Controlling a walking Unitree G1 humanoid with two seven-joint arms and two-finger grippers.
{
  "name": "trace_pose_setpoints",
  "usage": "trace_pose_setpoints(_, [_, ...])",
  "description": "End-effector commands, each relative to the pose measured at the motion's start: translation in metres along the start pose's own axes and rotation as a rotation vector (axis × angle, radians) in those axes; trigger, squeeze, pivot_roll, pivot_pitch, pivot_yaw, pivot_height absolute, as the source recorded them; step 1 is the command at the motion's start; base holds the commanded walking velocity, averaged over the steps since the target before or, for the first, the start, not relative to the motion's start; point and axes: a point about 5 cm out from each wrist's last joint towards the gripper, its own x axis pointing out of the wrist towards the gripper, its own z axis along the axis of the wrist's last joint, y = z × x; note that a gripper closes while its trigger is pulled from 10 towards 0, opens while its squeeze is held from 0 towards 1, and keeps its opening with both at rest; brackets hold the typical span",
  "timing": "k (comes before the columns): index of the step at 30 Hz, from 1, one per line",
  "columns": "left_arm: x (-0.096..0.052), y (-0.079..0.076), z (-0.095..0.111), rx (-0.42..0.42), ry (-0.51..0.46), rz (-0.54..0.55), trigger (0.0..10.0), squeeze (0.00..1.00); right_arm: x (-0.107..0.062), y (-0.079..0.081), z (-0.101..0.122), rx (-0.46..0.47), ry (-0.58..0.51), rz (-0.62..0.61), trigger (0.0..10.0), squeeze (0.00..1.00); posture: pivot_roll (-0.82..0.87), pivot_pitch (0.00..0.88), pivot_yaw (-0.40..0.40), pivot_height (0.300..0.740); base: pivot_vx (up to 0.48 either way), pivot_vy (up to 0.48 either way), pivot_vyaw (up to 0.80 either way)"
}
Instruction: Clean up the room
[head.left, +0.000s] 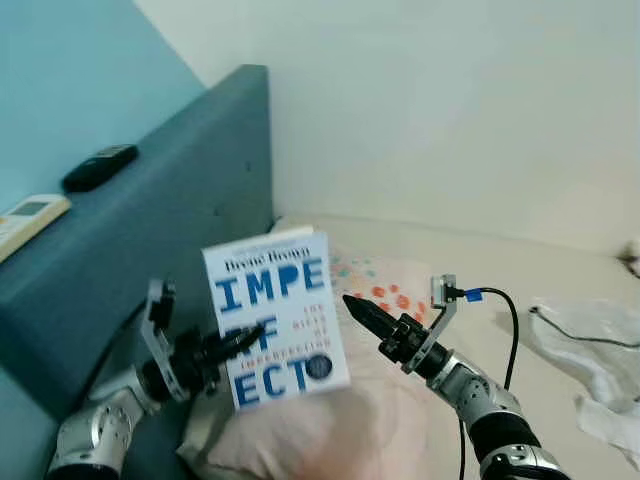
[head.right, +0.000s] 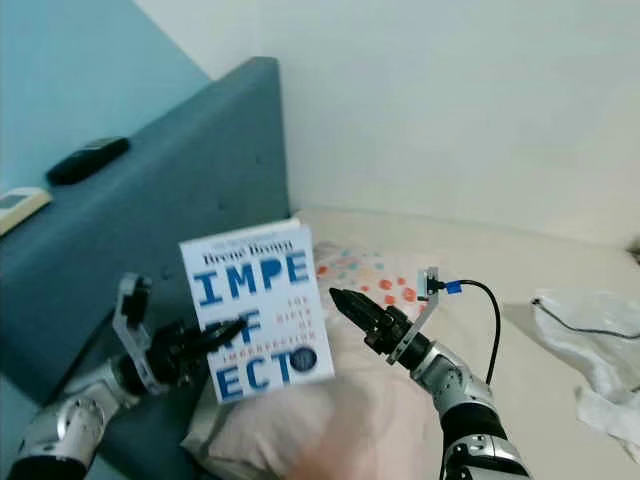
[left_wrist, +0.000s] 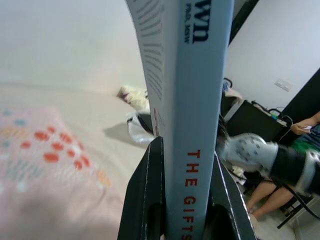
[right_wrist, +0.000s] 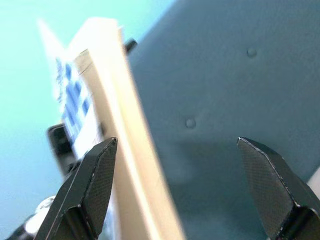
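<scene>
A white book (head.left: 277, 316) with big blue letters stands upright in the air above a pink pillow (head.left: 330, 425) on the bed. My left gripper (head.left: 236, 345) is shut on the book's lower left edge; in the left wrist view the fingers (left_wrist: 150, 200) press both covers beside the spine (left_wrist: 192, 100). Just off the book's right edge, my right gripper (head.left: 352, 303) is open. In the right wrist view the book's page edge (right_wrist: 122, 125) lies close to one finger (right_wrist: 92, 185), and I cannot tell whether they touch.
A blue headboard (head.left: 200, 170) rises on the left, with a black remote (head.left: 100, 167) and a white remote (head.left: 30, 215) on its top. A dotted pillow (head.left: 390, 285) lies behind the book. White cloth (head.left: 590, 340) lies at right. A seated person (left_wrist: 300, 130) is beyond the bed.
</scene>
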Motion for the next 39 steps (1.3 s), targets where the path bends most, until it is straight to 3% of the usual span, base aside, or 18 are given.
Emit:
trace_pose_setpoints(1, [0.004, -0.002, 0.005, 0.007, -0.033, -0.003, 10.0, 0.0, 0.0, 0.004, -0.001, 0.016, -0.009, 0.046, 10.0, 0.0, 0.01, 0.0, -0.067, 0.708, 0.0, 0.0, -0.73])
trace_pose_setpoints(7, [0.003, 0.005, 0.004, 0.015, -0.046, 0.077, 10.0, 0.0, -0.002, 0.003, -0.001, 0.0, -0.003, 0.018, 10.0, 0.0, 0.01, 0.0, -0.067, 0.708, 0.0, 0.0, -0.73])
trace_pose_setpoints(14, [0.006, 0.019, -0.001, -0.029, -0.041, 0.244, 10.0, 0.0, -0.009, -0.014, -0.005, -0.036, 0.021, -0.191, 10.0, 0.0, 0.01, 0.0, -0.067, 0.708, 0.0, 0.0, -0.22])
trace_pose_setpoints(18, [0.009, 0.021, -0.008, -0.041, -0.005, 0.29, 10.0, 0.0, -0.01, -0.014, -0.005, -0.036, 0.025, -0.192, 10.0, 0.0, 0.01, 0.0, -0.069, 0.708, -0.195, 0.0, 0.0])
trace_pose_setpoints(25, [0.009, 0.023, -0.008, -0.033, -0.03, 0.304, 10.0, 0.0, -0.01, -0.009, -0.002, -0.018, 0.007, -0.144, 10.0, 0.0, 0.01, 0.0, -0.07, 0.708, -0.137, 0.0, 0.0])
trace_pose_setpoints(31, [0.012, 0.016, -0.007, -0.021, -0.026, 0.245, 10.0, 0.0, -0.009, -0.006, 0.001, -0.001, -0.008, -0.086, 10.0, 0.0, 0.01, 0.0, -0.07, 0.708, 0.0, 0.0, 0.0])
trace_pose_setpoints(36, [0.017, -0.014, -0.007, -0.041, 0.005, -0.009, 10.0, 0.0, -0.007, -0.016, -0.007, -0.059, 0.101, -0.24, 10.0, 0.0, 0.0, 0.0, -0.076, 0.708, 0.0, 0.0, 0.0])
trace_pose_setpoints(38, [0.017, -0.014, -0.007, -0.041, 0.005, -0.009, 10.0, 0.0, -0.007, -0.016, -0.007, -0.059, 0.101, -0.24, 10.0, 0.0, 0.0, 0.0, -0.076, 0.708, 0.0, 0.0, 0.0])
trace_pose_setpoints(39, [0.019, -0.029, -0.008, -0.057, 0.022, -0.123, 10.0, 0.0, 0.0, -0.014, -0.007, -0.065, 0.113, -0.23, 10.0, 0.0, 0.0, 0.0, -0.078, 0.708, 0.0, 0.0, 0.0])
